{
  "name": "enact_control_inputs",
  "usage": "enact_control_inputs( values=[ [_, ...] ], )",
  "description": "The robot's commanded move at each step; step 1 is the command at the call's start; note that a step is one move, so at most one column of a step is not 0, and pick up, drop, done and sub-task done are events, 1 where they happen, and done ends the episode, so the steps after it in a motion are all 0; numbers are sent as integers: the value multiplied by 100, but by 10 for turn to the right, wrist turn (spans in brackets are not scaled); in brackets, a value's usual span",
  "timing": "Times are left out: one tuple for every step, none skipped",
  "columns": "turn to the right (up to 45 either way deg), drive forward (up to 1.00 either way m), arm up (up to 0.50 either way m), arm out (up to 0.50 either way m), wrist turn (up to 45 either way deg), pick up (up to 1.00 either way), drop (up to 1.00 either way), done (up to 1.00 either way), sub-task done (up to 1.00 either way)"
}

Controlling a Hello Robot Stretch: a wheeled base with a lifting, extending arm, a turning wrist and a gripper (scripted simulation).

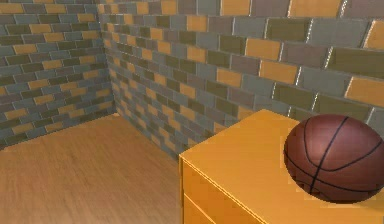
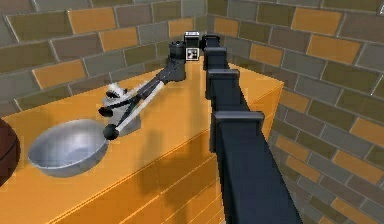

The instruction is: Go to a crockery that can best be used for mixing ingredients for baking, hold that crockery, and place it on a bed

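A grey metal bowl (image 2: 66, 148) rests on the orange dresser top (image 2: 170, 160) toward the arm side view's left. The dark arm (image 2: 240, 150) rises from the bottom edge, and at its far end sit the white marker squares (image 2: 190, 45). From there the gripper (image 2: 113, 127) slants down and left, its far end at the bowl's right rim. I cannot tell whether it holds anything, or whether it touches the bowl.
A brown basketball (image 1: 335, 158) lies on the same dresser (image 1: 240, 165), and its edge shows again (image 2: 5, 150) left of the bowl. Brick walls (image 1: 150, 60) close in behind the dresser and meet in a corner. Bare wooden floor (image 1: 80, 175) lies at the forward view's left.
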Motion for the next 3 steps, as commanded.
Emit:
enact_control_inputs(
  values=[
    [0, 0, 0, 0, -120, 0, 0, 0, 0],
    [0, 0, 0, -40, 0, 0, 0, 0, 0],
    [-450, 0, 0, 0, 0, 0, 0, 0, 0]
  ],
)
